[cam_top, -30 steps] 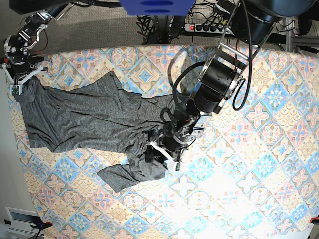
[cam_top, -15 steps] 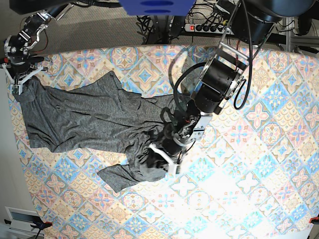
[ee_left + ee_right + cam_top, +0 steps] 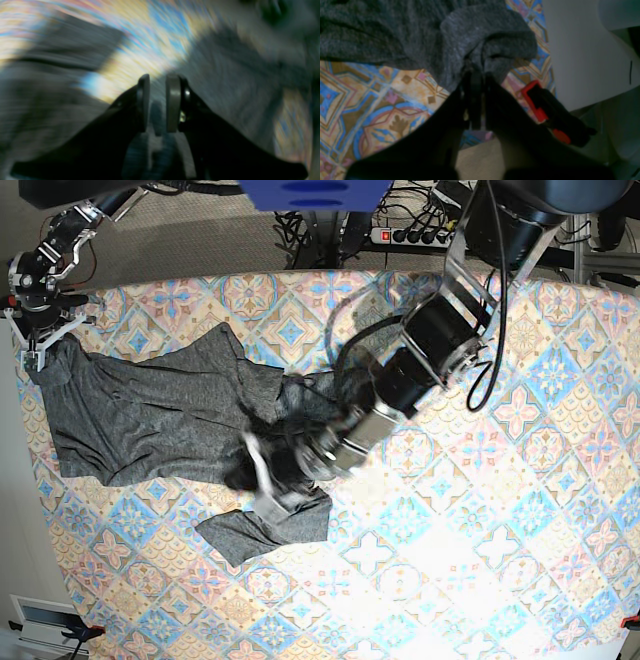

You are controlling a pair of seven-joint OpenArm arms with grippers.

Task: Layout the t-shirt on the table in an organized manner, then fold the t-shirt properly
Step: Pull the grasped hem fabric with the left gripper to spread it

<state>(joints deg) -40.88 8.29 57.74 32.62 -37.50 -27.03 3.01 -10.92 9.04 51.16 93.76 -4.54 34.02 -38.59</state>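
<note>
The dark-grey t-shirt (image 3: pixel 150 415) lies crumpled over the left half of the patterned table (image 3: pixel 480 510), with a loose flap near the front. My left gripper (image 3: pixel 262 480) is low over the shirt's lower middle and blurred by motion. In the left wrist view its fingers (image 3: pixel 172 102) stand close together with grey cloth (image 3: pixel 237 82) beneath them. My right gripper (image 3: pixel 35 350) sits at the far left table corner. It (image 3: pixel 475 75) is shut on a bunched edge of the t-shirt (image 3: pixel 445 32).
A red-and-black clamp (image 3: pixel 537 102) grips the table edge right beside the right gripper. A power strip (image 3: pixel 420 235) and cables lie behind the table. A blue object (image 3: pixel 315 192) hangs at the top centre. A white box (image 3: pixel 40 615) sits on the floor, front left.
My left gripper closed on the bunched cloth, then swept left across the shirt, leaving the fold where it lay. The right gripper has stayed put at the corner.
</note>
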